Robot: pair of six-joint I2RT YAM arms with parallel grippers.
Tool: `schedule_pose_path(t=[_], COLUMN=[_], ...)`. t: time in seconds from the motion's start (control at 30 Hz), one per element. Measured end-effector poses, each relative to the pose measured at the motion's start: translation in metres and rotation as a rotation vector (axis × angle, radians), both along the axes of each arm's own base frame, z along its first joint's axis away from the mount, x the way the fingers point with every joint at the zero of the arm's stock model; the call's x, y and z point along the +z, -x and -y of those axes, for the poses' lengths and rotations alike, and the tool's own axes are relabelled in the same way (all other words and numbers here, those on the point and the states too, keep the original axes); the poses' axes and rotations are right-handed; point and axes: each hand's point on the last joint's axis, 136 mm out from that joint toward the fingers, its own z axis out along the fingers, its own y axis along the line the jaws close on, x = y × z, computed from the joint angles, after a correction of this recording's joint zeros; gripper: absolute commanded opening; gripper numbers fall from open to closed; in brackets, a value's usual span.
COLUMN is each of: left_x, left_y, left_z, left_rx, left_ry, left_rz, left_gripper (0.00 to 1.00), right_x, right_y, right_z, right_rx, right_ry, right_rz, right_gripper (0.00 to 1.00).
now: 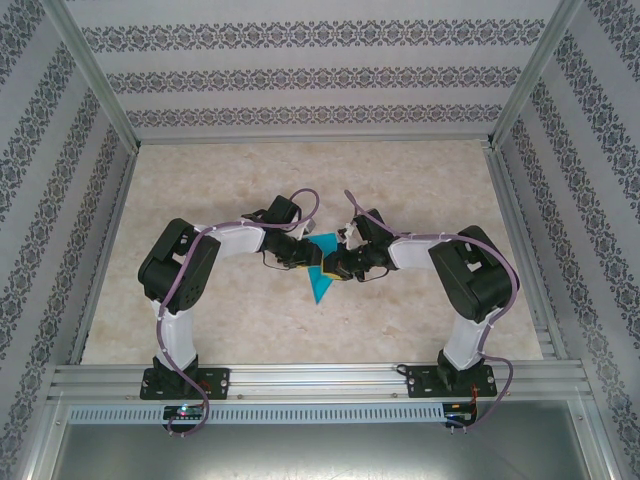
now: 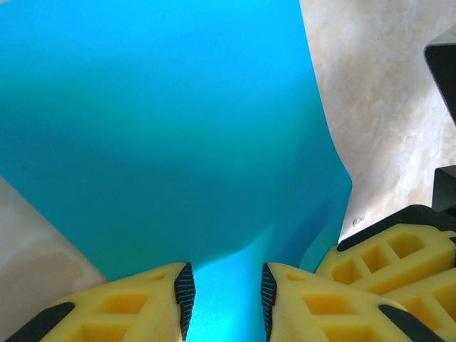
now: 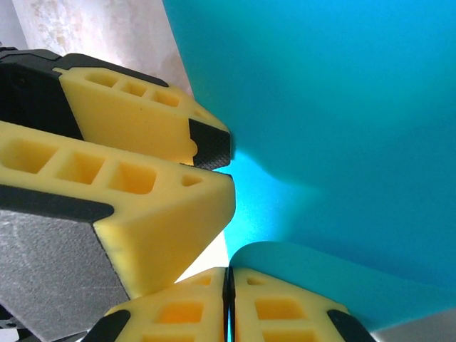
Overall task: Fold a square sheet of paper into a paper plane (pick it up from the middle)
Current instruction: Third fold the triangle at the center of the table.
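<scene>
Surface: pale marbled tabletop, boxed in by walls papered with dark floral bands
Landmark: we place everything from the aluminium rail along the near edge, where both arm bases are bolted
Sheet of paper: the teal-blue sheet of paper sits beyond the rail, opposite the midpoint between the two bases; from above we see a narrow wedge, its tip pointing back towards the rail; we cannot tell whether it touches the tabletop
Left gripper: the left gripper reaches over from the rail's left base; its yellow fingers stand partly apart, black ribbed pads either side of a bright ridge of the sheet; we cannot tell whether the pads press on it
Right gripper: the right gripper comes from the rail's right base, fingers clenched together on the sheet's edge, a curled lobe of paper rising just past its tips
Closeness: we see both grippers just beside each other, farther from the rail than the wedge's tip
Paper surface: bowed, smooth and unmarked in both wrist views
</scene>
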Motion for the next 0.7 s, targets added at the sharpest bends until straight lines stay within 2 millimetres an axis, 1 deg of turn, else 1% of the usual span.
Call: schedule_pose_path(t=[0.2, 0.27, 0.4, 0.57, 0.7], left_x=[0.001, 0.002, 0.003, 0.003, 0.008], left_y=[-0.002, -0.003, -0.003, -0.005, -0.007], left_z=[-0.002, -0.002, -0.003, -0.005, -0.004], left_rx=[0.023, 0.037, 0.061, 0.094, 0.112], left_ry=[0.037, 0.059, 0.093, 0.129, 0.151], left_rz=[-0.023, -0.034, -0.058, -0.081, -0.091], left_gripper=[0.36, 0.36, 0.34, 0.34, 0.34], right_x=[0.001, -0.003, -0.014, -0.015, -0.017], right_y=[-0.002, -0.003, 0.000, 0.000, 0.000], right_z=[-0.001, 0.000, 0.003, 0.004, 0.004], right_rx=[0.003, 0.001, 0.001, 0.002, 0.006], right_ry=[-0.003, 0.015, 0.057, 0.061, 0.063], right_rz=[0.007, 0.018, 0.002, 0.007, 0.008], right_gripper=[0.11, 0.12, 0.12, 0.12, 0.12])
